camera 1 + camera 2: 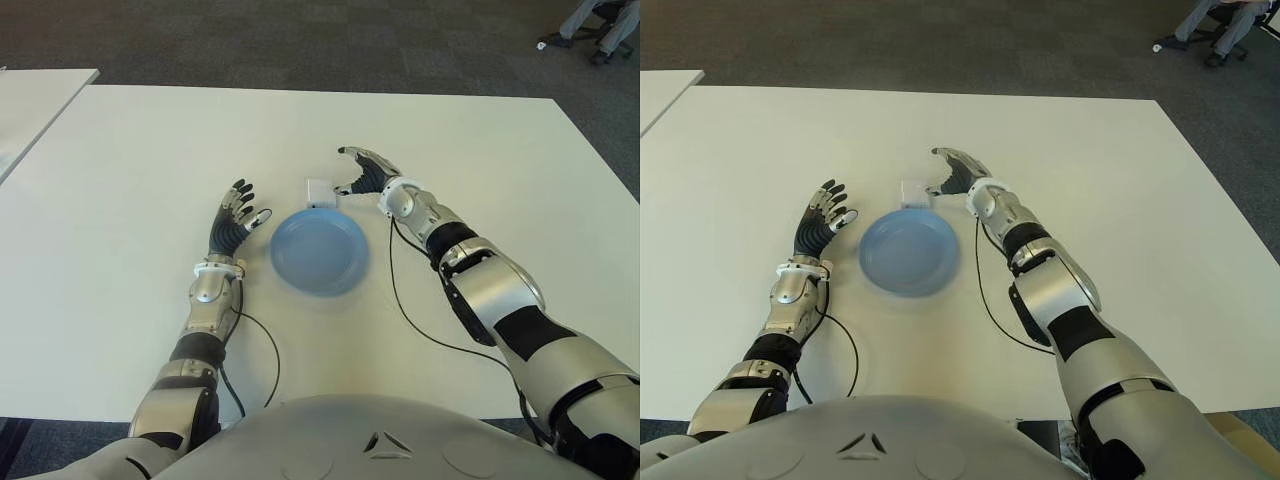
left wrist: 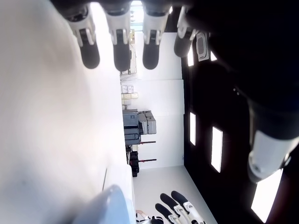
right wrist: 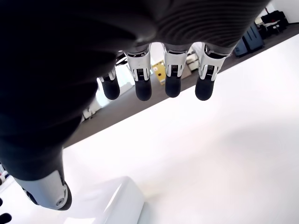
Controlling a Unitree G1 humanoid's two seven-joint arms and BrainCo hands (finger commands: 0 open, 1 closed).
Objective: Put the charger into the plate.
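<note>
The white charger [image 1: 320, 191] lies flat on the tabletop [image 1: 140, 160] just beyond the blue plate [image 1: 319, 252], at its far rim; its small boxy shape shows no clear long axis. The right hand [image 1: 362, 172] hovers beside it, fingers spread, holding nothing. The left hand [image 1: 236, 219], also spread, shows left of the plate.

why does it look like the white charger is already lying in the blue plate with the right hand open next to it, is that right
Not quite: the white charger lies on the table just beyond the blue plate, not in it, as the left eye view shows. The right hand is open beside it.
</note>
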